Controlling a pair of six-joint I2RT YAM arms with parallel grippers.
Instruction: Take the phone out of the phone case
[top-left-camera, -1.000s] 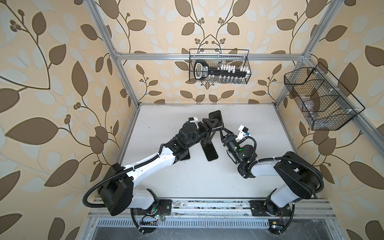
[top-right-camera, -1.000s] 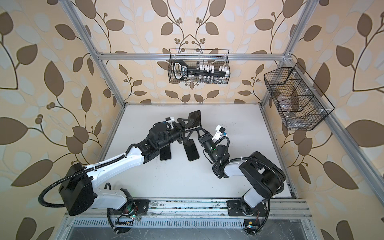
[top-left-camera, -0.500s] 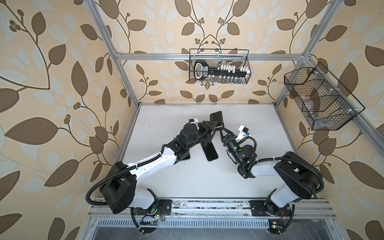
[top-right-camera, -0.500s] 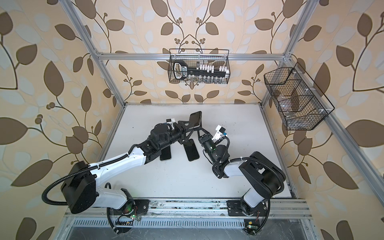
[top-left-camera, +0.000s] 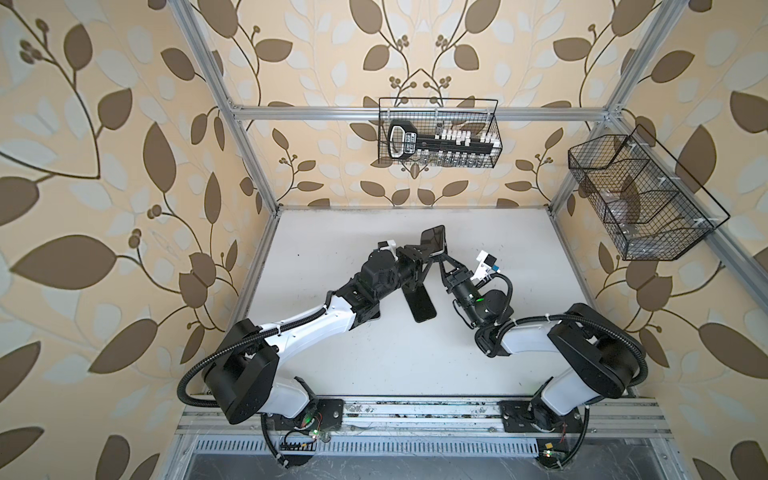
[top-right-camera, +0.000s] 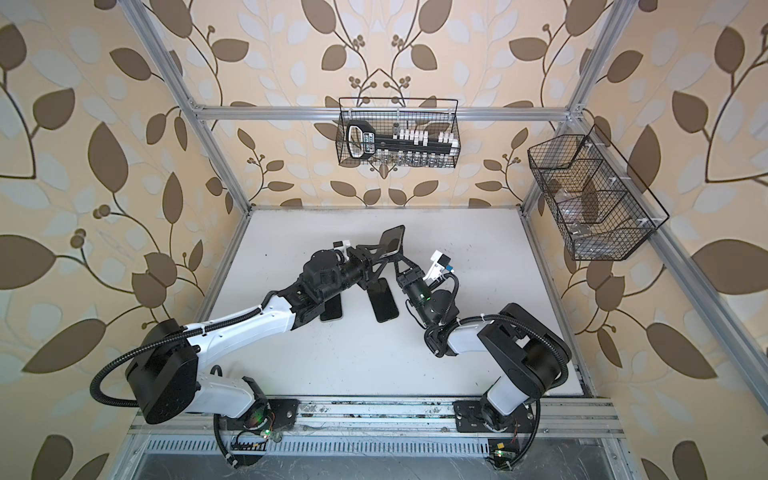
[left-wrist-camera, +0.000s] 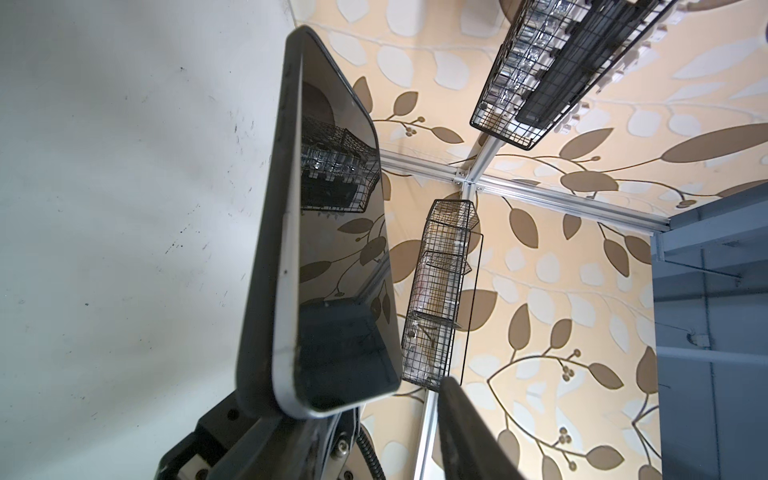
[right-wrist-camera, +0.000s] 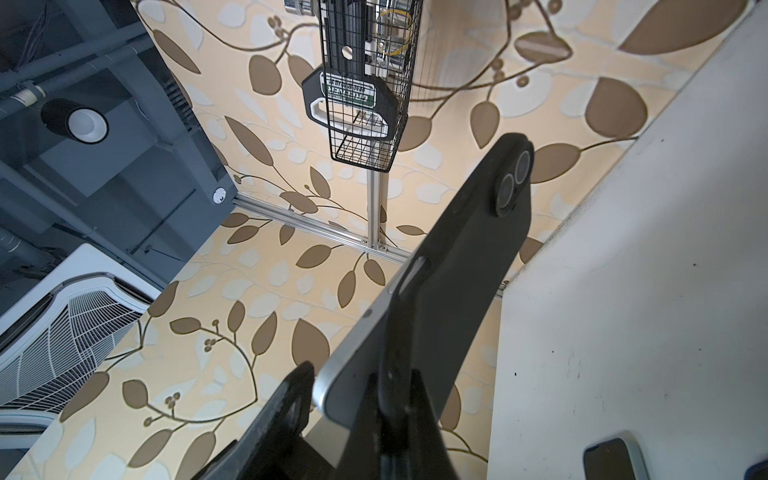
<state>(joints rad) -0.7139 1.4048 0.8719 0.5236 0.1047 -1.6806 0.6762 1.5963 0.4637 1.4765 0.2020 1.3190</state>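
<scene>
The phone (top-left-camera: 432, 240) (top-right-camera: 393, 240) is held up in the air over the middle of the table, between both grippers. Its glossy screen (left-wrist-camera: 340, 249) and silver frame face the left wrist view. The black phone case (right-wrist-camera: 469, 257) covers its back, and near the jaws the case edge stands off the bare silver corner (right-wrist-camera: 353, 382). My right gripper (right-wrist-camera: 397, 386) (top-left-camera: 441, 258) is shut on that thin case edge. My left gripper (left-wrist-camera: 374, 415) (top-left-camera: 424, 254) straddles the phone's lower end; one finger (left-wrist-camera: 469, 436) stands clear of the screen.
A black phone (top-left-camera: 422, 305) lies flat on the white table (top-left-camera: 415, 365) below the grippers. Another (top-right-camera: 332, 309) lies half under the left arm. A wire basket (top-left-camera: 438, 133) hangs on the back wall and another (top-left-camera: 640, 199) on the right wall.
The left gripper's jaws have narrowed around the phone's lower end. The phone and the right gripper have hardly moved.
</scene>
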